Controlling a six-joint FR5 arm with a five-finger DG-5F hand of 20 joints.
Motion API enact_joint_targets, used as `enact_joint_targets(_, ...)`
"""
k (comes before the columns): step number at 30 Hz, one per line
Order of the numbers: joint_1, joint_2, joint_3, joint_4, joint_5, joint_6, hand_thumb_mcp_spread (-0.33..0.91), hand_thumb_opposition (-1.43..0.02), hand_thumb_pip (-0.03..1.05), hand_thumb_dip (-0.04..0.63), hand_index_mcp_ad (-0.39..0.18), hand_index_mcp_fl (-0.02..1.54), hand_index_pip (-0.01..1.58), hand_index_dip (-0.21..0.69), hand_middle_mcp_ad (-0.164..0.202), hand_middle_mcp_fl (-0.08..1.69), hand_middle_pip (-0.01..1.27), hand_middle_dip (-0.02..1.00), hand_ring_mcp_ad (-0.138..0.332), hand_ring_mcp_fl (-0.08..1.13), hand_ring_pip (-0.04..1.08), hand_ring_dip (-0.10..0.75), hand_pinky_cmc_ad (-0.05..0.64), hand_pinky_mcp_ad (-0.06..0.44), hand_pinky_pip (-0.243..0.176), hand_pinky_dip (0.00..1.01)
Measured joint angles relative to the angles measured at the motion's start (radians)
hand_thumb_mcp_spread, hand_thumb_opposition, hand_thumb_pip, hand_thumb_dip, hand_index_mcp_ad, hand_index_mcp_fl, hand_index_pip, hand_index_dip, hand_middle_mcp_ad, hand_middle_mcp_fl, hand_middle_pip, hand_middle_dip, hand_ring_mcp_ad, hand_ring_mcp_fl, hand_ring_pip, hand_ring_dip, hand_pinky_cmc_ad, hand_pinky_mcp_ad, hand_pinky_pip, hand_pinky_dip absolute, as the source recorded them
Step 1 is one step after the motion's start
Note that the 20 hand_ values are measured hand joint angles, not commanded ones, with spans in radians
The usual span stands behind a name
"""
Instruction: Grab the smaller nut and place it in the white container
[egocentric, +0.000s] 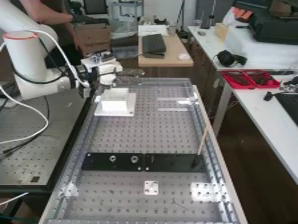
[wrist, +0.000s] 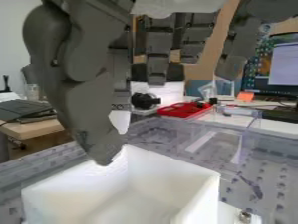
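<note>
White container (wrist: 199, 192) sat below the robot's hand (egocentric: 126, 74)

At the far end of the perforated metal tabletop (egocentric: 133, 135), the container stood upright on a flat white plate (egocentric: 125, 111), its top open. The white arm (egocentric: 30, 67) came in from the upper left of the high view, and the hand hung above the container, near its walls. With the view poor at that spot, I could not tell whether the hand was open, closed or gripping the smaller nut, nor where that nut was.

Towards the near end, a flat black bar (egocentric: 100, 161) lay across the tabletop. On it stood the larger nut (egocentric: 113, 158) and, just beside it, the bearing (egocentric: 134, 158), the two apart. A second dark bar (egocentric: 166, 162) carried on the line to the right, and a thin wooden stick (egocentric: 203, 140) rose at a tilt near its right end. Nearer still lay a small white plate with holes (egocentric: 151, 188). Well apart, on the white side tabletop (egocentric: 263, 110), black headphones (egocentric: 229, 59) lay near a red tray (egocentric: 247, 78) holding dark items. A dark folded thing (egocentric: 154, 45) lay on the wooden table (egocentric: 174, 59) beyond, with a cardboard box (egocentric: 92, 37) to its left in the high view.
</note>
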Motion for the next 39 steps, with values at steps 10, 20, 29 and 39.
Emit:
enact_joint_targets(10, -0.009, -0.024, 0.021, -0.075, 0.021, -0.024, 0.51, -0.91, 0.64, 0.225, -0.188, 0.17, 1.36, 0.122, 0.049, 0.24, 0.12, 0.25, 0.11, 0.01, 0.1, 0.093, 0.361, 0.29, 0.021, 0.24)
enact_joint_targets(20, -0.049, -0.005, 0.035, -0.119, 0.035, -0.011, 0.42, -0.87, 0.64, 0.225, -0.188, 0.01, 0.99, 0.031, 0.047, 0.14, 0.11, 0.25, 0.11, 0.01, 0.1, 0.093, 0.365, 0.286, 0.002, 0.32)
enact_joint_targets(29, -0.14, 0.126, 0.126, -0.24, 0.102, 0.031, 0.39, -0.82, 0.64, 0.225, -0.195, 0.01, 0.8, 0.016, 0.045, 0.15, 0.11, 0.25, 0.106, 0.0, 0.1, 0.093, 0.367, 0.286, -0.045, 0.39)
enact_joint_targets(39, -0.208, 0.186, 0.264, -0.372, 0.311, 0.09, 0.35, -0.77, 0.64, 0.223, -0.159, 0.0, 0.63, 0.016, 0.049, 0.15, 0.11, 0.25, 0.113, 0.0, 0.1, 0.093, 0.367, 0.286, -0.061, 0.49)
